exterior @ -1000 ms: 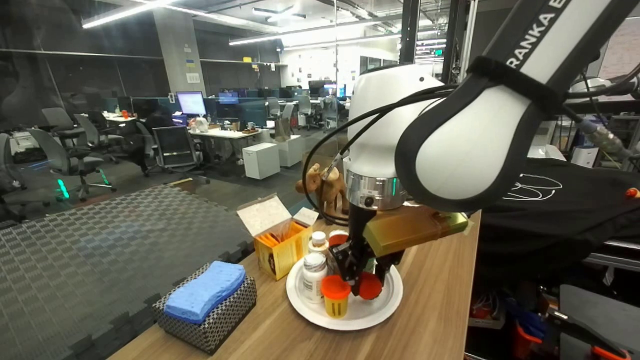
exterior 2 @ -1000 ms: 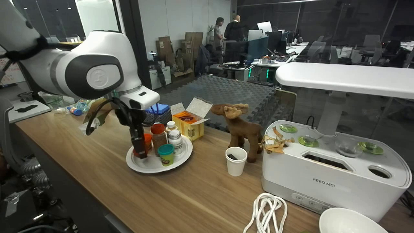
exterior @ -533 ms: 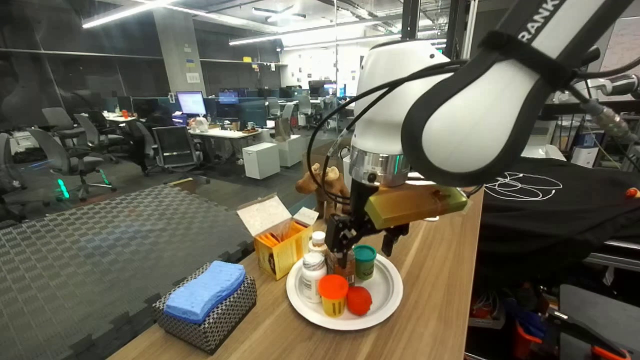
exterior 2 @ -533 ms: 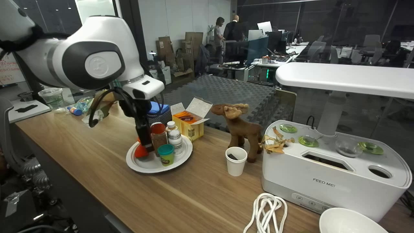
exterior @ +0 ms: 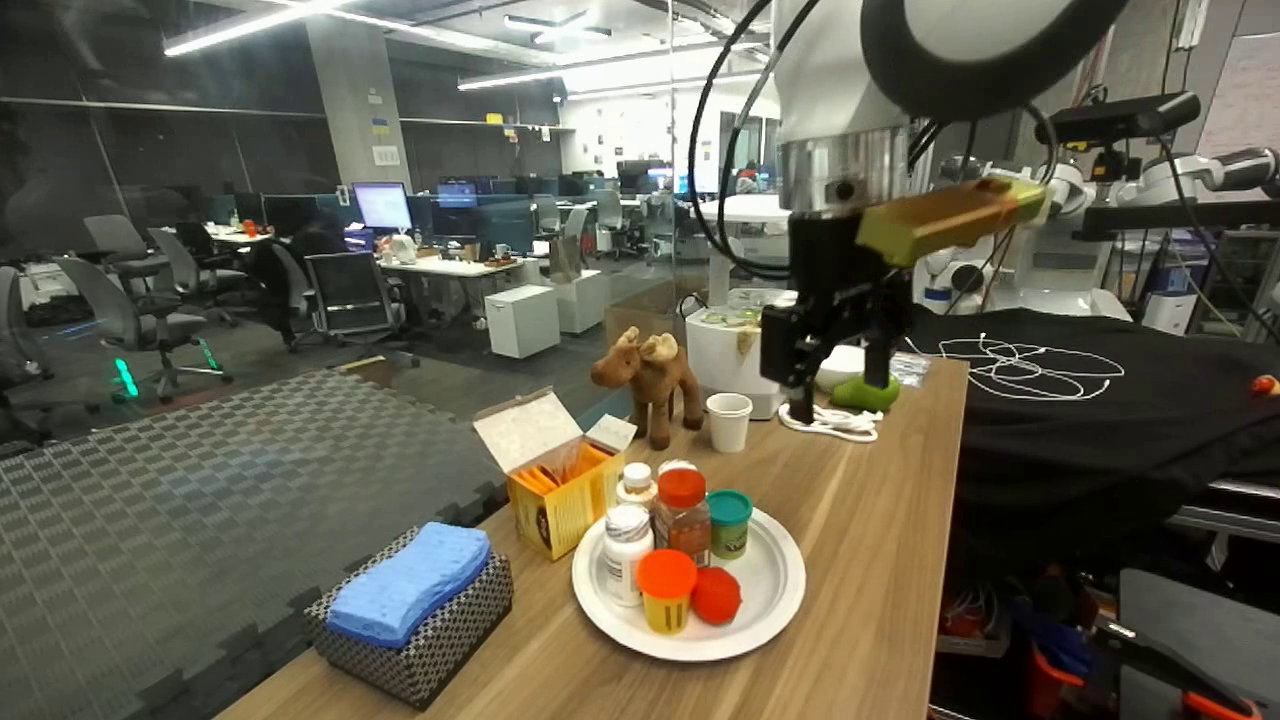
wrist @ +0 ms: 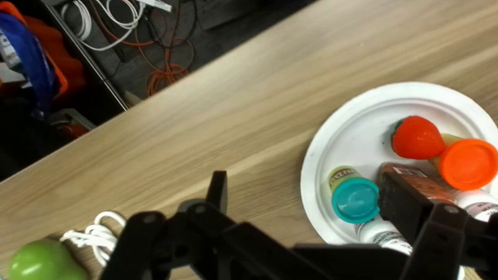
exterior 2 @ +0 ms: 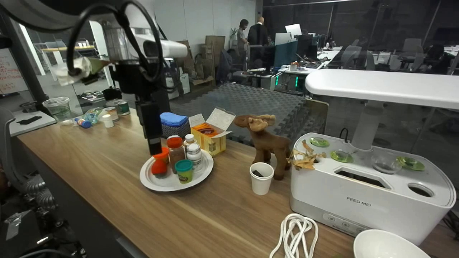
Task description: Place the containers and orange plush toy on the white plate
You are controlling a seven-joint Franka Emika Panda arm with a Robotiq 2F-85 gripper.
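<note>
Yellow box (exterior: pixel 562 518): flaps open, orange packets (exterior: pixel 586 462) inside
Blue sponge (exterior: pixel 410 583): on a patterned box (exterior: pixel 445 635)
White cup (exterior 2: pixel 261 184): upright
White cord (exterior: pixel 835 425): looped

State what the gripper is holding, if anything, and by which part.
Nothing is held: the gripper is open, its jaws apart. The jar with the teal lid stands on the plate, clear of it.

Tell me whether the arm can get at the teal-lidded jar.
Probably yes: the claw hangs open and nothing covers the jar, though the red-capped bottle close beside it may crowd the grip.
</note>
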